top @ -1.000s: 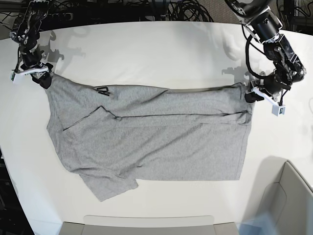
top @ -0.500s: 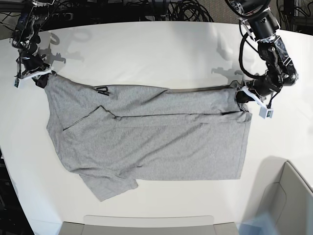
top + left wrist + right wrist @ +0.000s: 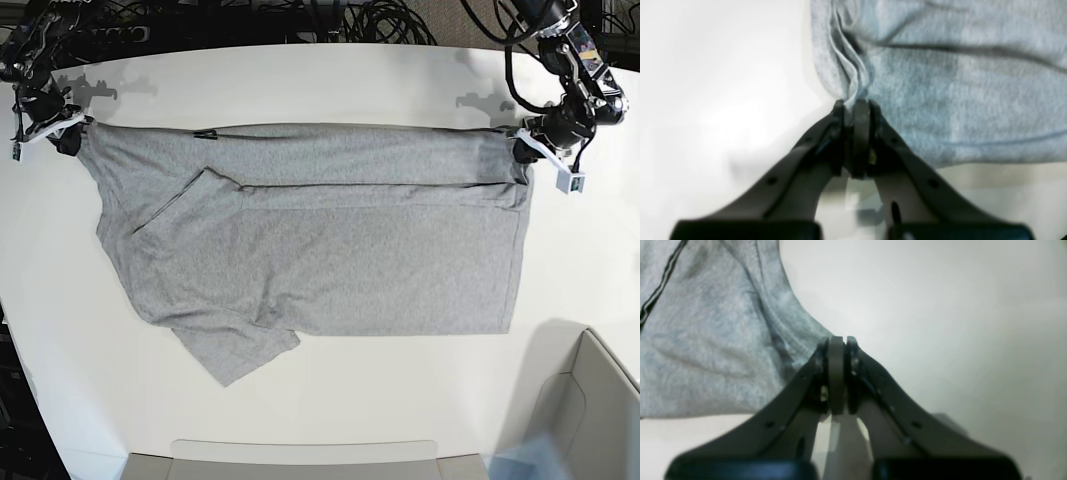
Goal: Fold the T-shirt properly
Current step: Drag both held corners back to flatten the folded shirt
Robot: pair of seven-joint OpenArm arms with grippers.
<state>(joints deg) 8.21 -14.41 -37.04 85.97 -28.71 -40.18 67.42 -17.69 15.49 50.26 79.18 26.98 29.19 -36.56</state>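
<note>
At the bottom of the base view I saw a pale tray edge along the lower frame and a grey bin corner at lower right. Just above them the white tabletop carried the T-shirt, which lay spread across the middle of the frame, plain grey side up, with one sleeve sticking out toward the lower left. A long fold ran across its upper part, and its top edge was pulled into a nearly straight line between my two claws.

At the upper right of that view my left claw was pressed together, pinching the shirt's corner; from the left wrist view I saw gathered cloth squeezed between the fingertips. At the upper left my right claw was also pressed together at the shirt's other corner. From the right wrist view the fabric ran right up to the tips, though I could not see cloth between them.

Dark cables lay beyond the tabletop's far edge.
</note>
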